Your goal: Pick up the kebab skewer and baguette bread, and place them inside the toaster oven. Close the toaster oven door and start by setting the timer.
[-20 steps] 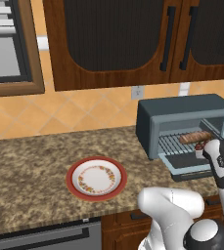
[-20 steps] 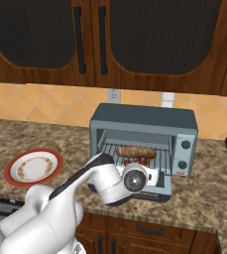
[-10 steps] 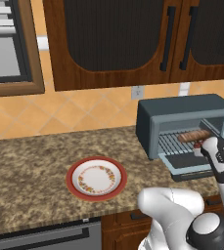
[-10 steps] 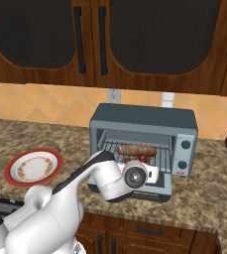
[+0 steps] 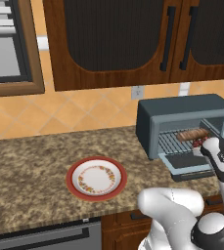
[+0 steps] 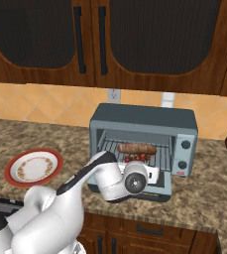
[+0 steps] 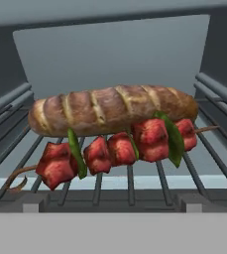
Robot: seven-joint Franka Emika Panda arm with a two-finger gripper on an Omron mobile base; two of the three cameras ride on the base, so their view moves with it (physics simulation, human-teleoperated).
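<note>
Little has changed: baguette bread (image 7: 112, 109) and kebab skewer (image 7: 116, 147) stay on the toaster oven (image 6: 143, 119) rack; the gripper's jaws are spread wide apart.

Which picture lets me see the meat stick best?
The hand view: the kebab skewer appears close up on the rack, red chunks and green bits clear, lying against the baguette bread. In the right base view the skewer is just small red dots under the loaf; in the left base view, a tiny red speck beside the arm.
</note>
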